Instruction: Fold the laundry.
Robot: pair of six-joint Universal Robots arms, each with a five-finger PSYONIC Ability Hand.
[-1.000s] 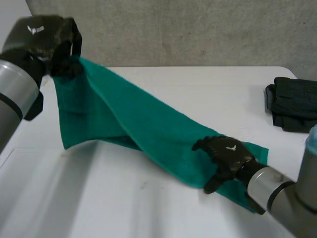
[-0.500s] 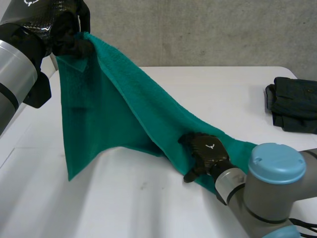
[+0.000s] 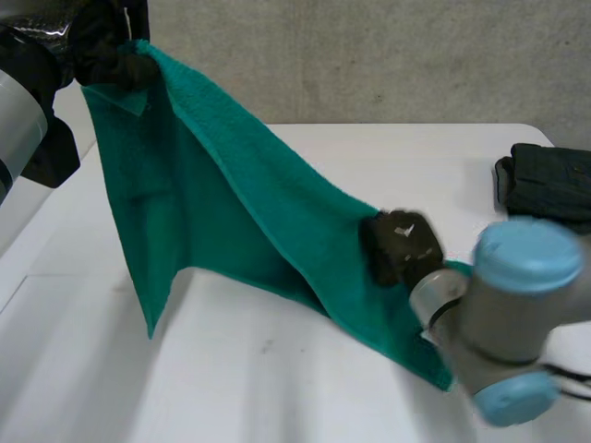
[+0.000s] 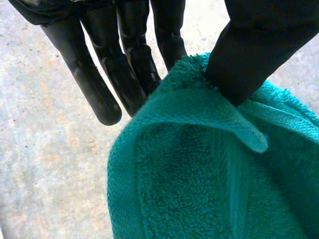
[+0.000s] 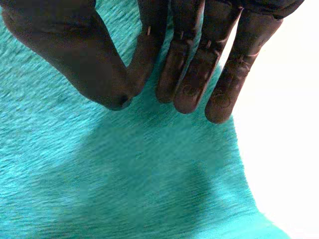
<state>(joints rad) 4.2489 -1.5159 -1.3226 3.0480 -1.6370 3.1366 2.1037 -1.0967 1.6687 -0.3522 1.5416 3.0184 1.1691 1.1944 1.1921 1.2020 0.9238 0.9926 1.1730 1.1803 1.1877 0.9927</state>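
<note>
Head view: the left hand (image 3: 111, 51) is high over the table's left side, pinching one corner of the green terry towel (image 3: 231, 212); its wrist view bears this out, the thumb pressing the hemmed corner against the fingers. From that corner the towel hangs in a slanted sheet; one free corner dangles close to the white table (image 3: 277, 388), and the other end trails down onto it beside the right arm. The right hand (image 3: 399, 245) is on the towel's upper edge near that lower end; I cannot tell whether it grips the cloth or merely lies against it. A folded pile of dark clothing (image 3: 545, 189) sits well apart at the table's right edge.

The step in hand looks like opening the towel out for a first fold. To do it well, the right hand needs a sure hold on the same edge the left one has; both should then keep that edge taut and level, let the hanging part settle flat on bare table away from the dark pile, and only then bring edge to edge; a slack or twisted edge would likely give a crooked fold.
</note>
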